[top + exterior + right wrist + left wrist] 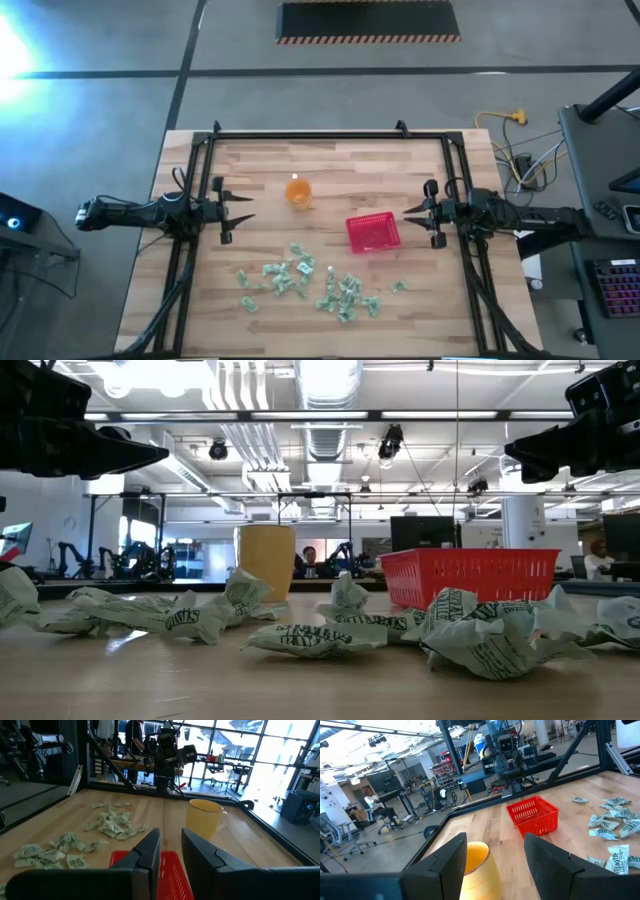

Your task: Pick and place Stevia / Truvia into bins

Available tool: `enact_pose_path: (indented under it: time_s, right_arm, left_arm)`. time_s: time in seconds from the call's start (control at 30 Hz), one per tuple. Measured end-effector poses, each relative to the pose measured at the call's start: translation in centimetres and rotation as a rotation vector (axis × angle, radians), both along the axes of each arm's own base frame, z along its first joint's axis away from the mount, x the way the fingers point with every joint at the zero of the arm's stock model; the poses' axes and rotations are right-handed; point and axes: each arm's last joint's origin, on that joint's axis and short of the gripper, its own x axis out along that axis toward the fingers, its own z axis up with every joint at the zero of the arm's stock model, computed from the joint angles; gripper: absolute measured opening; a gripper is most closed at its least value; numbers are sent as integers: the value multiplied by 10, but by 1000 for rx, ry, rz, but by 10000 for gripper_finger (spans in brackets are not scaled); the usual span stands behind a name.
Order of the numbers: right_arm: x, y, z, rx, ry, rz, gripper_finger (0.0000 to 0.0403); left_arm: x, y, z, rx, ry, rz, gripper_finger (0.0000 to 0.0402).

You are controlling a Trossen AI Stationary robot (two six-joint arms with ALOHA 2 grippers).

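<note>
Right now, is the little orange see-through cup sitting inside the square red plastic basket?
No, the orange cup stands on the bare wooden table, apart from the red basket.

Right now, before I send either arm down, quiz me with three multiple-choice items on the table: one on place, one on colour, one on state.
1. Where do the packets lie?
A. inside the basket
B. loose on the table
C. in the cup

2. What colour is the basket?
A. red
B. blue
C. white

3. What does the left gripper hold?
A. a packet
B. the cup
C. nothing

Key: 1 B, the high view shows them scattered on the wood beside the basket. 2 A, its latticed sides are red. 3 C, its fingers are open and raised near the orange cup; the right gripper is likewise open and empty.
</note>
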Motion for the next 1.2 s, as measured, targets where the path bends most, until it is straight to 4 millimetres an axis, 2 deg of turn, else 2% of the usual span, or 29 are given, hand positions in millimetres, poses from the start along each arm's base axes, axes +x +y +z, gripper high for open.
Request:
enact_pose_path:
  time_s: [0.3,0.53,0.77,0.87,0.97,1.2]
  right_arm:
    - [0,0,1,4,-7,0,68]
    - [0,0,11,256,-98,10,68]
    - [-1,0,17,176,-159,12,68]
    - [-3,0,25,239,-237,28,68]
    - [-5,1,31,228,-303,52,68]
    - [-5,1,31,98,-319,42,68]
  left_arm:
    - [0,0,0,0,0,0,183]
    - [0,0,0,0,-1,0,183]
    - [0,0,2,-1,-19,0,183]
    - [0,0,2,-1,-23,0,183]
    - [0,0,9,-6,-90,-1,183]
    - [-2,-1,21,-195,-242,-52,183]
